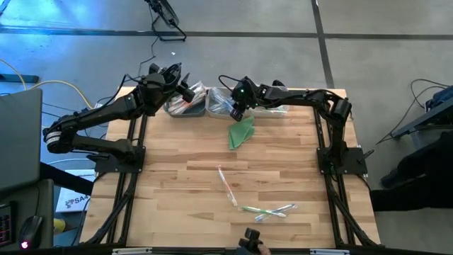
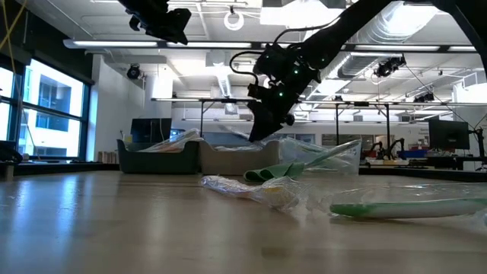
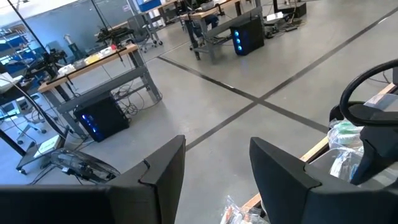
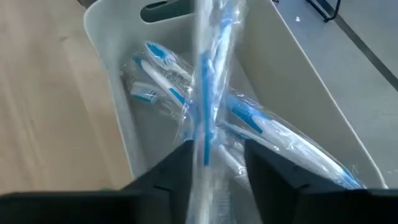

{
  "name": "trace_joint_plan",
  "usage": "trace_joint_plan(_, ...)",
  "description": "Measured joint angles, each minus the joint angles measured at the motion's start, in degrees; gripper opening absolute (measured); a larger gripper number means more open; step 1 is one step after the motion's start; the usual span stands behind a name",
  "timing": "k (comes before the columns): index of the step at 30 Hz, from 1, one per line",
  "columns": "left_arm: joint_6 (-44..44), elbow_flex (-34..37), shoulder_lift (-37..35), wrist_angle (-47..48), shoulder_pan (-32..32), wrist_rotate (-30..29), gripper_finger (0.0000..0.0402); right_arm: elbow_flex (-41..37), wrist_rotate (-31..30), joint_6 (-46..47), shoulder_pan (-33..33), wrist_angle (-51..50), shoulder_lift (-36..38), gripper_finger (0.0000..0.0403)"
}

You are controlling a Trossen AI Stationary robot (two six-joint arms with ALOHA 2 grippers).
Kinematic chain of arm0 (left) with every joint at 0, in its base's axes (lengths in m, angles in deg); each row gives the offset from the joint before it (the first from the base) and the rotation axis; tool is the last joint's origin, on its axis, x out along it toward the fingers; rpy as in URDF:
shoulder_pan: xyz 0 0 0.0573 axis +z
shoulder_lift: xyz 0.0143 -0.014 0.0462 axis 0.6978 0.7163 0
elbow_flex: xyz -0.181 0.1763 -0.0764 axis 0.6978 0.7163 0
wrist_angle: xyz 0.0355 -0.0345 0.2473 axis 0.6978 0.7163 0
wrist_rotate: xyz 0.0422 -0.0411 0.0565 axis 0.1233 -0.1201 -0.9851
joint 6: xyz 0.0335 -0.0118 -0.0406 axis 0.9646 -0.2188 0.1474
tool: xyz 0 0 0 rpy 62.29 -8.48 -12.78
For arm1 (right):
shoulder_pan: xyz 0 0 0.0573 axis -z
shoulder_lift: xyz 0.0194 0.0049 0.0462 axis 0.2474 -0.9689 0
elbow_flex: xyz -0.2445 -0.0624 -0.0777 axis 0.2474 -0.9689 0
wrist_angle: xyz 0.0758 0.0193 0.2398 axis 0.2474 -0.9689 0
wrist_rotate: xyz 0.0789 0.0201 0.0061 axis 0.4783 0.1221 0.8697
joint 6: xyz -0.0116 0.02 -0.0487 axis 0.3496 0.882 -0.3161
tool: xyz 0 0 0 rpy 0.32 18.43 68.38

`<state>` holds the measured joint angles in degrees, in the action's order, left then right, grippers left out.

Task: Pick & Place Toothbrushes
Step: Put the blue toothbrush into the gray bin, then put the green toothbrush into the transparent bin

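The right claw (image 1: pixel 236 108) hangs over the pale bin (image 4: pixel 118 118) at the far edge of the wooden counter (image 1: pixel 177 184). In the right wrist view a wrapped blue toothbrush (image 4: pixel 204 93) stands upright between its two dark fingers (image 4: pixel 177 171); the fingers sit just beside the wrapper, and whether they pinch it or have let go cannot be told. Below it, more blue toothbrushes (image 4: pixel 249 121) in clear wrappers lie in the pale bin.

The left claw (image 1: pixel 185 91) is held above the dark bin (image 1: pixel 180 106), which stands just beside the pale one and holds wrapped brushes with orange accents. Its fingers (image 3: pixel 165 177) are spread apart with nothing between them.

A folded green cloth (image 1: pixel 241 132) lies on the counter just in front of the pale bin. Nearer the front edge, well apart from the bins, a pink-accented toothbrush (image 1: pixel 226 185) lies alone, and beside it a green and a blue toothbrush lie crossed, all in clear wrappers. In the low view the green one lies closest to the camera
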<state>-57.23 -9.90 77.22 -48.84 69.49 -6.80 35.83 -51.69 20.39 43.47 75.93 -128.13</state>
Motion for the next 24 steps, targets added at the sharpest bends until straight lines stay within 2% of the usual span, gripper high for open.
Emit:
trace_joint_plan(5,0.0,0.0,0.0,0.0,0.0,0.0,0.0175,0.0,1.2,0.0,-0.1,-0.4,0.3,0.019)
trace_joint_plan(9,0.0,0.0,0.0,0.0,0.0,0.0,0.0175,0.0,1.5,0.0,-0.2,-1.2,2.2,0.0217)
trace_joint_plan(13,0.0,0.0,0.0,0.0,0.0,0.0,0.0175,0.0,1.5,0.0,-0.3,-1.4,5.7,0.0216)
trace_joint_plan(24,0.6,0.0,0.0,0.0,0.0,0.0,0.0175,0.0,1.7,-0.4,-2.0,-4.3,18.6,0.0181)
